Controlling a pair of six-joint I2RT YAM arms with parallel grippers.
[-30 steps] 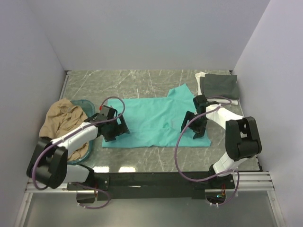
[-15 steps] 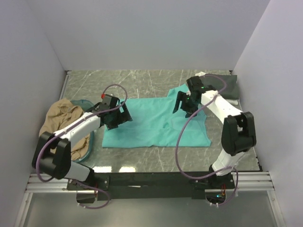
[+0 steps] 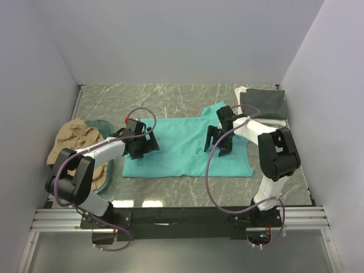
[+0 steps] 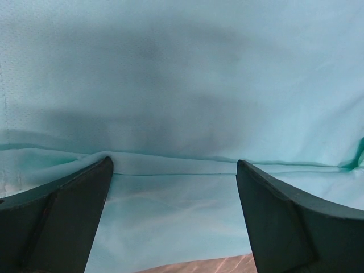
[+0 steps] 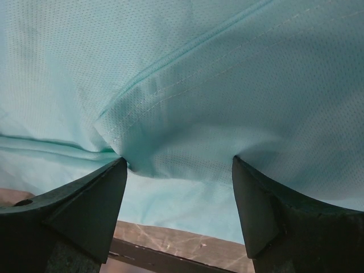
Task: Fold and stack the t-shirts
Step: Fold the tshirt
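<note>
A teal-green t-shirt (image 3: 182, 149) lies spread flat in the middle of the table. My left gripper (image 3: 148, 146) stands over its left part, jaws wide open. In the left wrist view the left gripper (image 4: 174, 165) has both fingertips (image 4: 102, 170) down on the teal cloth (image 4: 182, 85) along a fold line. My right gripper (image 3: 218, 141) is over the shirt's right part, also open. In the right wrist view the right gripper (image 5: 179, 161) presses its fingertips (image 5: 242, 170) into the teal cloth (image 5: 187, 68), and a hemmed bulge sits between them. Nothing is gripped.
A tan t-shirt (image 3: 77, 145) is heaped in a teal plastic basket (image 3: 104, 123) at the left. A folded dark grey t-shirt (image 3: 263, 103) lies on a white one (image 3: 241, 91) in the back right corner. Walls close in on three sides.
My right gripper swung from the shirt's near right side to the back, then came down further left. My left gripper moved slightly back and right onto the shirt. Both stayed open.
</note>
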